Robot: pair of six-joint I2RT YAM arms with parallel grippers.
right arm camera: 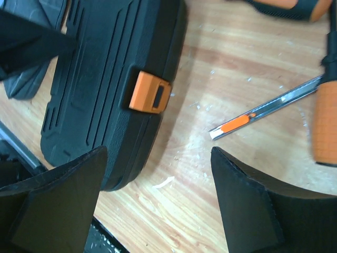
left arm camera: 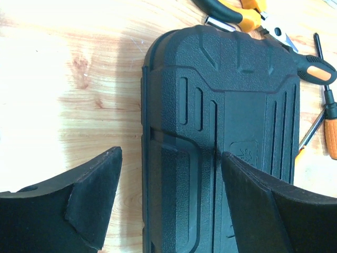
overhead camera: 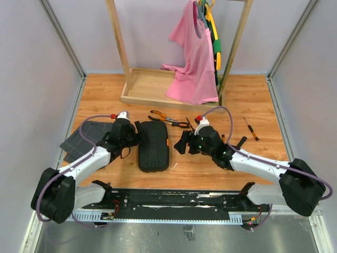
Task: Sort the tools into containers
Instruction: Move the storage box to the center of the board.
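- Progress, judged from how things lie: barely begun. The black tool case (overhead camera: 153, 146) lies shut at the middle of the wooden table (overhead camera: 247, 100), and every tool in view lies outside it. What is inside cannot be seen.
- Loose tools: pliers (overhead camera: 167, 119) just beyond the case's far end, a small screwdriver (overhead camera: 250, 128) well off to the right, and a slim steel blade (right arm camera: 263, 113) and an orange handle (right arm camera: 324, 126) on the boards right of the case.
- What is left: unlatching, opening the lid, then placing each tool in its slot.
- The case's long axis runs from near to far, roughly square to the table's front edge. Its lid faces up, and the orange latch (right arm camera: 150, 92) sits midway along its right side.
- Left gripper (left arm camera: 171, 174): jaws spread wide and holding nothing, one finger over bare table left of the case, the other over the lid.
- Right gripper (right arm camera: 158, 163): jaws also spread and empty, low beside the latch side, both fingers over the table just right of the case.
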